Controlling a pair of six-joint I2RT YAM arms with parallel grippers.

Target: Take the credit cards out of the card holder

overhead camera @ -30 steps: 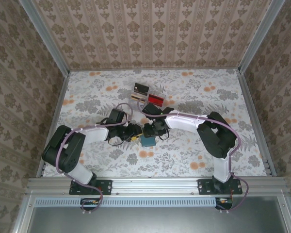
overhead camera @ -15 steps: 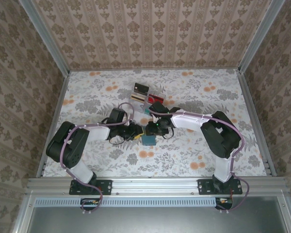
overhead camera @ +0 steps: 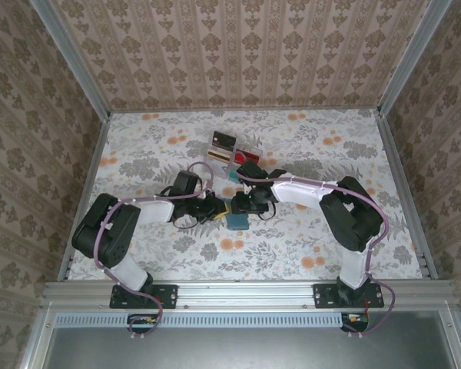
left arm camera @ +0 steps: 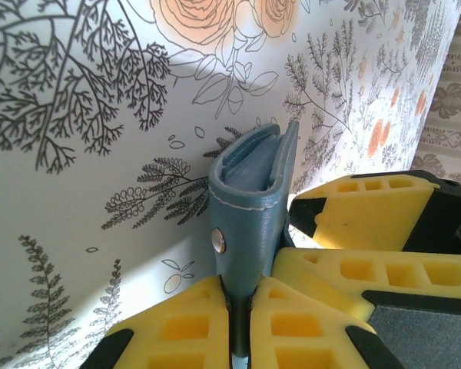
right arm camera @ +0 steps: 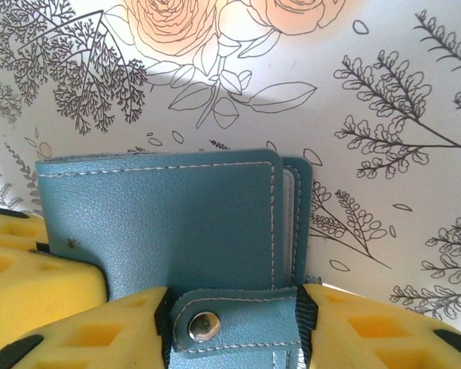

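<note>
Pinching the card holder point(left arm camera: 250, 192) by its lower edge, the left gripper point(left arm camera: 242, 300) has its yellow pads point(left arm camera: 184, 330) pressed together on the slate-blue leather, with only the folded panels between them. From that wrist the card holder is seen edge-on, its two panels closed against each other and a small metal stud point(left arm camera: 218, 241) on the outer face. From above, the card holder point(overhead camera: 237, 221) sits near the middle of the floral table point(overhead camera: 330, 146), a little toward the near edge. The left gripper point(overhead camera: 217, 210) is at its left and the right gripper point(overhead camera: 244, 204) just behind it, the two arms reaching inward until their heads almost meet. The right wrist view shows the card holder point(right arm camera: 161, 231) by its broad stitched face, with a strap point(right arm camera: 238, 319) carrying a snap point(right arm camera: 206, 326) folded over its right edge. The right gripper point(right arm camera: 230, 311) has its fingers point(right arm camera: 369, 330) set apart on either side of that strap, touching or nearly touching it; whether they clamp it I cannot tell. A pale layer shows between the panels at the right end. Farther back on the table lie the credit cards point(overhead camera: 224, 140), among them a dark one, a red card point(overhead camera: 248, 157) and a striped one, well apart from the card holder.
</note>
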